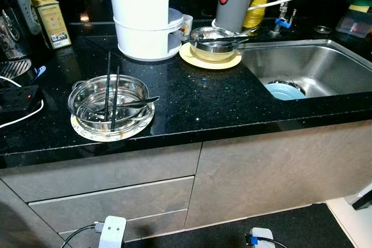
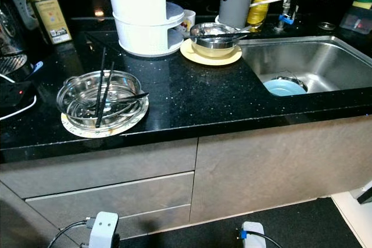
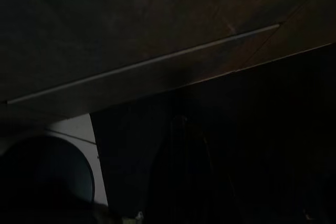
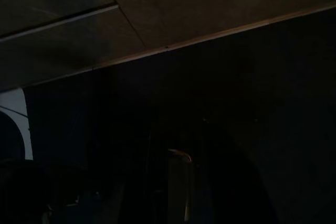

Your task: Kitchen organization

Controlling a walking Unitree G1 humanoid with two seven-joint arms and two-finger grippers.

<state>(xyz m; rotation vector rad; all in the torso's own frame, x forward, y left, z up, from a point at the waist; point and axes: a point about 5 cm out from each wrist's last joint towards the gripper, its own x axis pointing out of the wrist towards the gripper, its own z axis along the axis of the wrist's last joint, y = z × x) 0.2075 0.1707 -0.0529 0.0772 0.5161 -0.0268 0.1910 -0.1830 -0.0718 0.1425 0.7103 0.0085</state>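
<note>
Approach stage: no item is grasped yet. Both claws are below the desk (image 1: pixel 192 100); their finger state cannot be determined. Near left, a steel bowl (image 1: pixel 108 104) holds chopsticks (image 1: pixel 108 88) on a plate. Next move: raise one arm over the near edge. Open desk lies between bowl and sink (image 1: pixel 325 65).
</note>
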